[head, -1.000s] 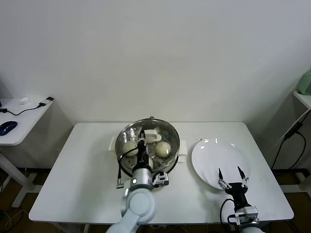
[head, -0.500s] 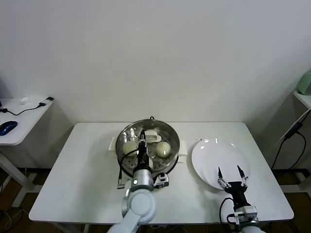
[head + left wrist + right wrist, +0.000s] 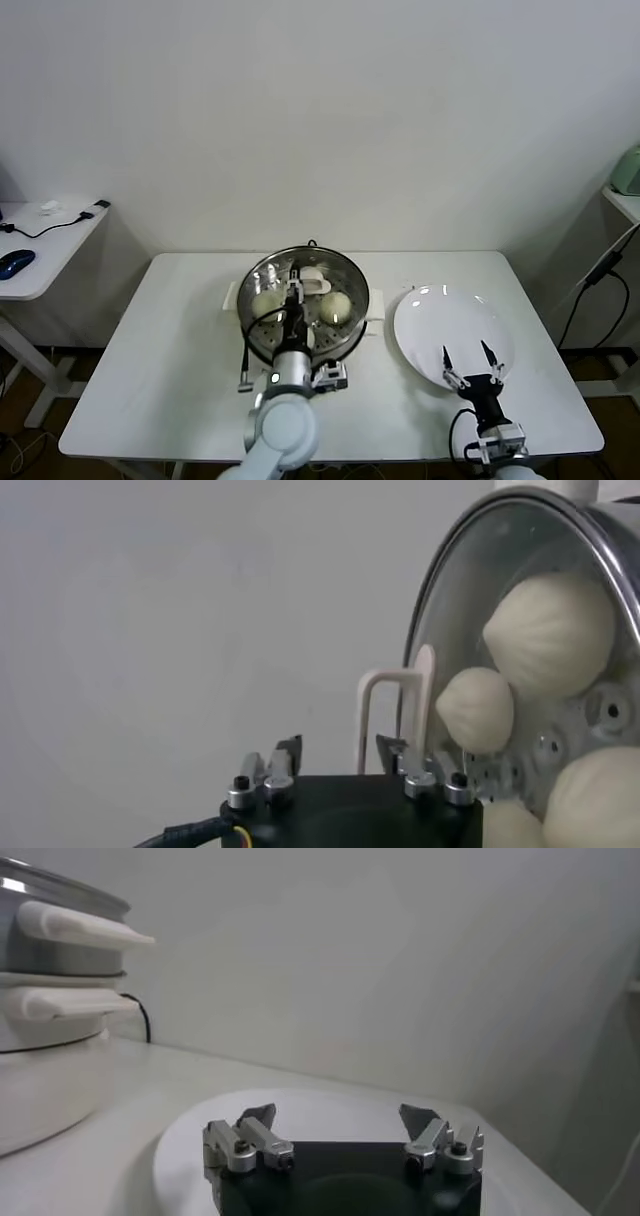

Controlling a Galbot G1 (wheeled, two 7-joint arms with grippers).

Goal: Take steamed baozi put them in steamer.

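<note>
Left gripper fingers now parted over steamer; no baozi held.

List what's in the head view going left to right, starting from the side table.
Computer mouse → black cable → left gripper over the steamer → white plate → right gripper

A white rectangular table stands against a pale wall. On it, near the middle toward the back, sits the steamer on its cream-white base. Just beside the steamer, on the robot's right, a flat round white plate lies directly on the table.
</note>
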